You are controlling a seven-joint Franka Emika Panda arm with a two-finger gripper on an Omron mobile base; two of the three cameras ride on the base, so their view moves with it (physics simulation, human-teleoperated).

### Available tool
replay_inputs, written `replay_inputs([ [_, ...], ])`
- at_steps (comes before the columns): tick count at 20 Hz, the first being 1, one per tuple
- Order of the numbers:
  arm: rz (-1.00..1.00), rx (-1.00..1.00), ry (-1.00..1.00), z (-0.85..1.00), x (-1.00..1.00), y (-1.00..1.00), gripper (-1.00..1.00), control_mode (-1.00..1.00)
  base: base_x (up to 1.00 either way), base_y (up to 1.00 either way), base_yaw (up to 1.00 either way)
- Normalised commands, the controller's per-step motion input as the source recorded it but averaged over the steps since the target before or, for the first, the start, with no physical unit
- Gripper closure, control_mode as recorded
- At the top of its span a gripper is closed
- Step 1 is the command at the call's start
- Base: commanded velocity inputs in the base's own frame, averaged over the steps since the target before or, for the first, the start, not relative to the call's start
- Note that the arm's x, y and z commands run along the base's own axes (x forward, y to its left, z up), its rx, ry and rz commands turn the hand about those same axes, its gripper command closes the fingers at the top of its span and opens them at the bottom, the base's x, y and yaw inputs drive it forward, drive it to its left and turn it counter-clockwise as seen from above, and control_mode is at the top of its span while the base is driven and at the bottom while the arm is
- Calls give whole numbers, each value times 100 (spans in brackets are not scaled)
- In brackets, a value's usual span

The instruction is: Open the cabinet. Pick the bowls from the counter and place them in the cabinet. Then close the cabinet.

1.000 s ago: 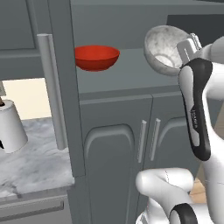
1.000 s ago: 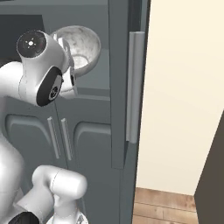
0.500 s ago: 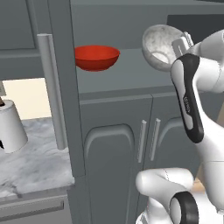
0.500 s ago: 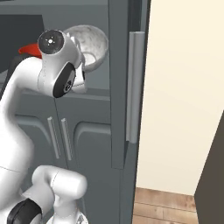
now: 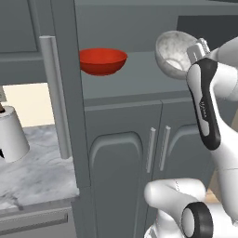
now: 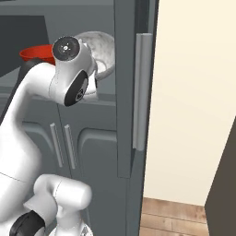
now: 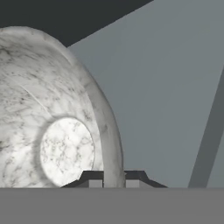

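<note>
kitchen, grey cabinet (image 5: 135, 153), marble counter (image 5: 37, 176), paper-towel roll (image 5: 10, 135)

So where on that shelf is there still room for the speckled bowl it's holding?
The grey shelf is bare between the red bowl and the marbled bowl pinched by the gripper. The shelf's left end, by the red bowl, is taken.

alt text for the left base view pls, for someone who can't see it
The white robot arm holds a marbled bowl tilted on its side in its tool, inside the open grey cabinet. A red bowl sits on the shelf to its left; a paper-towel roll stands on the marble counter.
</note>
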Motion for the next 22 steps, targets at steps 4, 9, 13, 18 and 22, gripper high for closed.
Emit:
replay_inputs([
  [4,0,0,0,-22,9,0,100,-100,0,0,0],
  [9,0,0,0,-9,26,0,100,-100,0,0,0],
  [13,0,0,0,-1,36,0,100,-100,0,0,0],
  [18,0,-4,-8,17,13,3,-100,-100,0,0,0],
  [22,0,-4,-20,40,0,0,-100,-100,0,0,0],
])
